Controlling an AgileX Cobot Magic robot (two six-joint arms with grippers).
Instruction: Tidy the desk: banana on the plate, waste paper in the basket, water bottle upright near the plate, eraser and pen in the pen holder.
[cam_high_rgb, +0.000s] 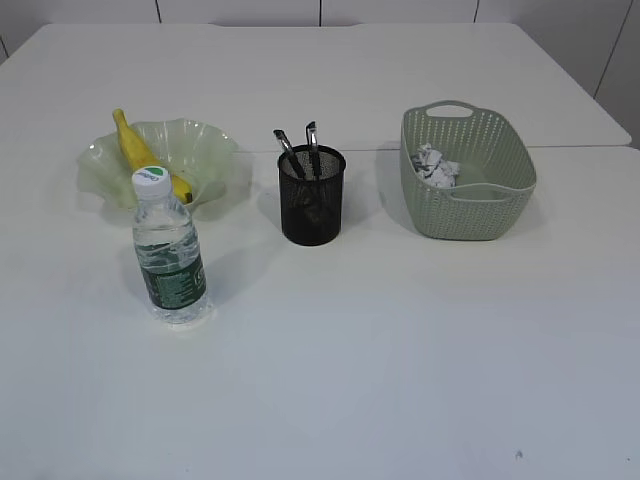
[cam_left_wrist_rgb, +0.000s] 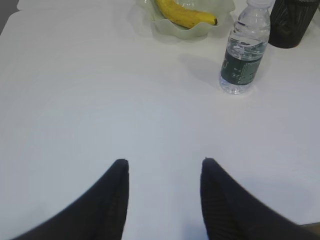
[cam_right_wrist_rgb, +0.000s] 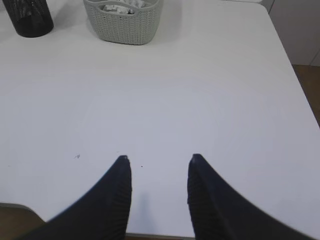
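Observation:
A yellow banana (cam_high_rgb: 145, 155) lies on the pale green wavy plate (cam_high_rgb: 215, 140); both show in the left wrist view, banana (cam_left_wrist_rgb: 185, 15) and plate (cam_left_wrist_rgb: 172, 27). A water bottle (cam_high_rgb: 170, 255) stands upright in front of the plate, also in the left wrist view (cam_left_wrist_rgb: 245, 50). The black mesh pen holder (cam_high_rgb: 312, 205) holds two pens (cam_high_rgb: 300, 150); no eraser can be made out. Crumpled waste paper (cam_high_rgb: 435, 165) lies in the grey-green basket (cam_high_rgb: 500, 190). My left gripper (cam_left_wrist_rgb: 165, 162) and right gripper (cam_right_wrist_rgb: 159, 157) are open, empty, over bare table near the front edge. Neither shows in the exterior view.
The white table (cam_high_rgb: 400, 350) has a seam behind the basket. In the right wrist view the basket (cam_right_wrist_rgb: 122, 22) and pen holder (cam_right_wrist_rgb: 30, 17) stand far ahead, and the table's right edge (cam_right_wrist_rgb: 295, 75) and front edge are close.

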